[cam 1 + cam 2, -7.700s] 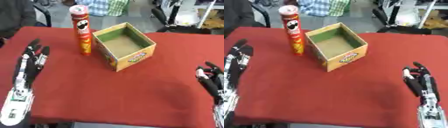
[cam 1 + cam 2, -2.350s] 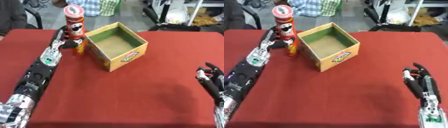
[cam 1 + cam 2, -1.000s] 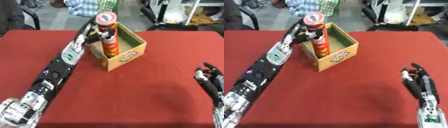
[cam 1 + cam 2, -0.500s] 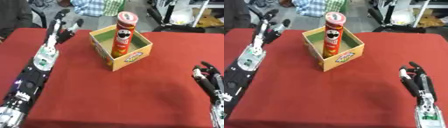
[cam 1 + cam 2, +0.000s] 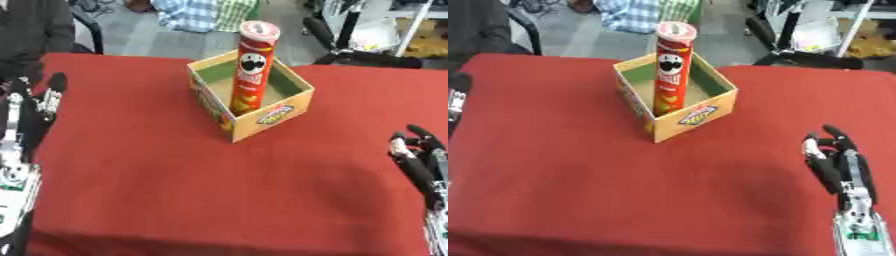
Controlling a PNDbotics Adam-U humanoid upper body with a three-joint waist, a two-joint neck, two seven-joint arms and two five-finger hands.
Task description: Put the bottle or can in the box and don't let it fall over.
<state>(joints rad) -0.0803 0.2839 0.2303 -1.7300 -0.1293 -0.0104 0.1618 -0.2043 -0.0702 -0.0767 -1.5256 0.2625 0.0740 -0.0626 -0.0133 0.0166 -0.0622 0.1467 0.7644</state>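
Observation:
A tall red crisp can (image 5: 251, 66) stands upright inside the open yellow cardboard box (image 5: 271, 113) with a green lining, on the red table's far middle. My left hand (image 5: 35, 107) is at the left edge of the table, well away from the box, fingers straight and holding nothing. Near the lower right corner, my right hand (image 5: 838, 168) rests open with its fingers pointing up.
The red tablecloth (image 5: 219, 190) covers the whole table, with its front edge near the bottom of the view. Beyond the far edge stand black chairs (image 5: 346, 45) and one seated person.
My left hand has drawn back from beside the box toward the table's left edge. The can stays upright in the box. The camera view has shifted a little.

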